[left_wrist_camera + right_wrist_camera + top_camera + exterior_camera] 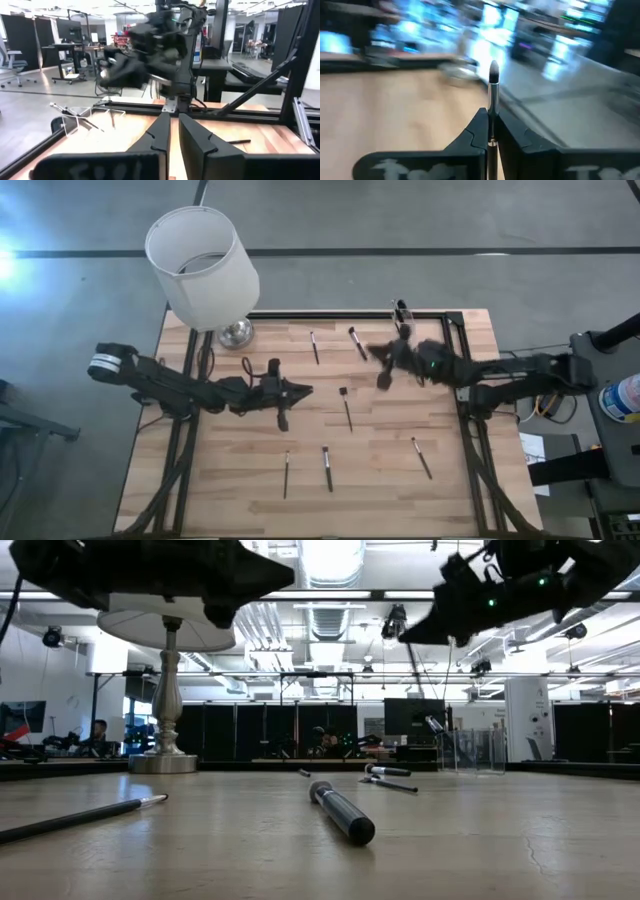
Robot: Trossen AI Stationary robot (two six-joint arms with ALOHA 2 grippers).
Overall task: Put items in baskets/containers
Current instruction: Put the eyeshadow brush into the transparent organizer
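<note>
Right gripper [490, 131], upper right of the overhead frame, pinches a brush [493, 95] between its fingers, bristles pointing away, raised off the table [400, 490]. Clear cup [402, 313] stands at the table's far edge, just beyond that gripper, holding a brush already. Left gripper [283, 417] hovers left of centre, fingers nearly pressed together, holding nothing. Six brushes lie scattered on the wood. White lampshade [200, 265] upper left.

wooden table [380, 480]: brushes [326, 468], lamp [235, 333], cup [402, 313]

Bright ceiling lights, glare, wrist views perhaps motion-blurred
</note>
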